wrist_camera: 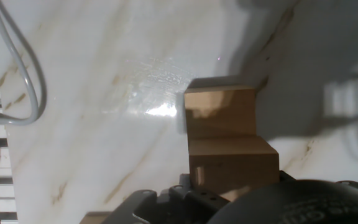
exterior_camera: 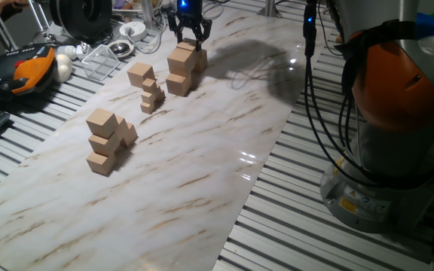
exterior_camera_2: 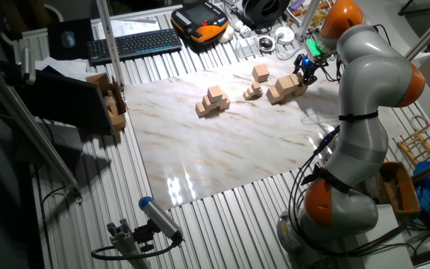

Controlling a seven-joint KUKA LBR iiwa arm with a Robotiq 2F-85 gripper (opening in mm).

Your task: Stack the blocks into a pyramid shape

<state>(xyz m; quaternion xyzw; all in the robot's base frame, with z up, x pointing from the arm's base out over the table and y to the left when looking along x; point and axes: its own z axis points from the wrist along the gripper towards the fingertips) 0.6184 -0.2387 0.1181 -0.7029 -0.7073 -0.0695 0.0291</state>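
Item: my gripper. Position: directly above the pyramid shape, a stepped pile of tan blocks on the marble table. Fingers spread either side of the top cube; they grip it.

Item: lower cube of the pile, ahead of my fingertips in the hand view, one step down from the cube nearest me.

Item: small cubes, stacked, off to one side of my fingers.

Item: second stepped pile, well apart, farther along the same side.
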